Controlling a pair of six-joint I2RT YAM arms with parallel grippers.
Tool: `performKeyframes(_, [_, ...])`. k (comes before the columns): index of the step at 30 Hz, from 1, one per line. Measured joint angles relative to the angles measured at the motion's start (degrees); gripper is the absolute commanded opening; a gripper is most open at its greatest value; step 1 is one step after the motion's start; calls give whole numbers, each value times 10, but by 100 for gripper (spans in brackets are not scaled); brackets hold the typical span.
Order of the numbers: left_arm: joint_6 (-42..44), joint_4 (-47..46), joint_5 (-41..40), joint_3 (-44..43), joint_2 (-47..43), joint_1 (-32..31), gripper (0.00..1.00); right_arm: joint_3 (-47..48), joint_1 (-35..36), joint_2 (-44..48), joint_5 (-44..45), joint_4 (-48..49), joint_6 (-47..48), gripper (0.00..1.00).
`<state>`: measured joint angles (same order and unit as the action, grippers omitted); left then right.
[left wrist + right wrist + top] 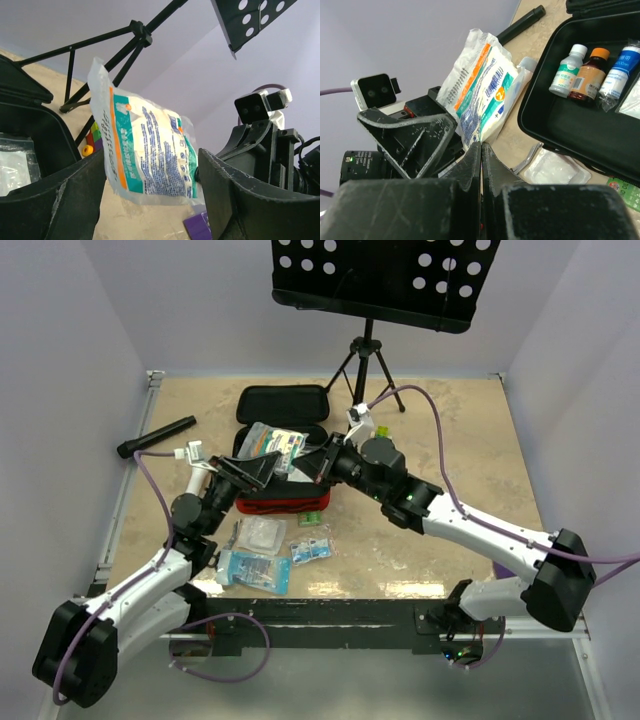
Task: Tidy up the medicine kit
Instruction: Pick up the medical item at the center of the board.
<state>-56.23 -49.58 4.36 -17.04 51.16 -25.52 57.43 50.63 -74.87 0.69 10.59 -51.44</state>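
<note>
The right tool (481, 148) is pinching the lower edge of the white packet (150, 150), which is standing upright between the open jaws of the left tool (152, 192).

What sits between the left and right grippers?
A white printed packet, between jaws of the left gripper, pinched by the right gripper; see left wrist view.

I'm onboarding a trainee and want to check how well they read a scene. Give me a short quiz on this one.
1. True or false: the case lies open.
2. The right gripper pinches: A packet, B flashlight, C bottle.
3. Fill in: the left gripper has its jaws ___ either side of the packet.
Key: 1 true; 2 A; 3 open.
</note>
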Motion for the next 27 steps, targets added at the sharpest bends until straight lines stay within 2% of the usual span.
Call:
performKeyframes(2, [0, -7, -2, 0, -3, 0, 65, -5, 1, 6, 0, 2, -2, 0])
performKeyframes(5, [-1, -19, -1, -1, 1, 0, 44, -11, 6, 10, 0, 5, -2, 0])
performKeyframes(10, [1, -35, 3, -6, 18, 0, 21, -27, 14, 12, -2, 20, -2, 0])
performKeyframes(12, [3, -37, 10, -11, 22, 0, 4, -35, 15, 15, -3, 23, 0, 0])
performKeyframes(13, [4, -38, 14, -13, 23, 0, 0, -36, 16, 15, -5, 23, 1, 14])
performKeyframes(15, [4, -41, 25, -15, 23, 1, 0, -35, 16, 15, -12, 24, 7, 49])
performKeyframes(17, [9, -41, 43, -18, 22, 7, 0, -33, 16, 16, -20, 16, 23, 66])
performKeyframes(20, [17, -24, 92, -32, 20, 24, 0, -27, 17, 21, -25, -14, 51, 77])
performKeyframes(27, [25, -2, 271, -77, 26, 86, 0, 3, 8, 78, -11, -94, 136, 79])
